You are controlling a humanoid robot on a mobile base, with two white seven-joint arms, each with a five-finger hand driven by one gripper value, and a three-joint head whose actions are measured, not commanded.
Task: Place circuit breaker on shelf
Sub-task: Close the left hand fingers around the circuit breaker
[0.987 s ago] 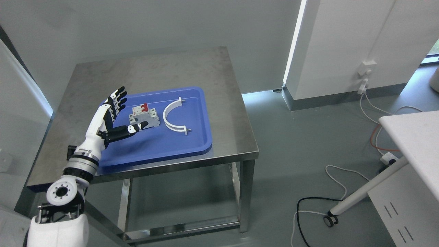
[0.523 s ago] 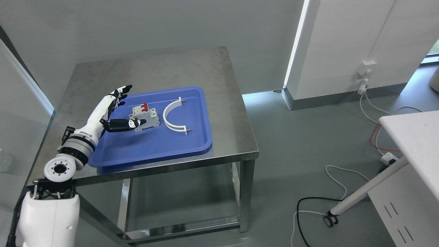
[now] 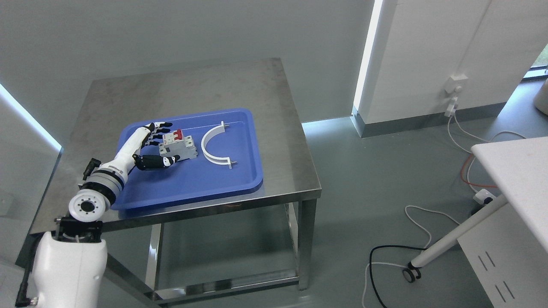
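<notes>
Our left hand [image 3: 150,145] sits with fingers spread around the circuit breaker [image 3: 178,145], which rests left of centre in the blue tray [image 3: 205,179]; we should close thumb and fingers squarely on its sides, clear of the white arc [image 3: 214,147] just right of it.

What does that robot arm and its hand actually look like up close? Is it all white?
Mostly white, with black parts. The left robot hand has a white back and slim fingers banded black and white. Behind it, the forearm is a smooth white shell, ending in a ribbed grey and black wrist ring. A round white joint cap has a dark centre and small holes. Below it sits a bulky white upper arm casing.
</notes>
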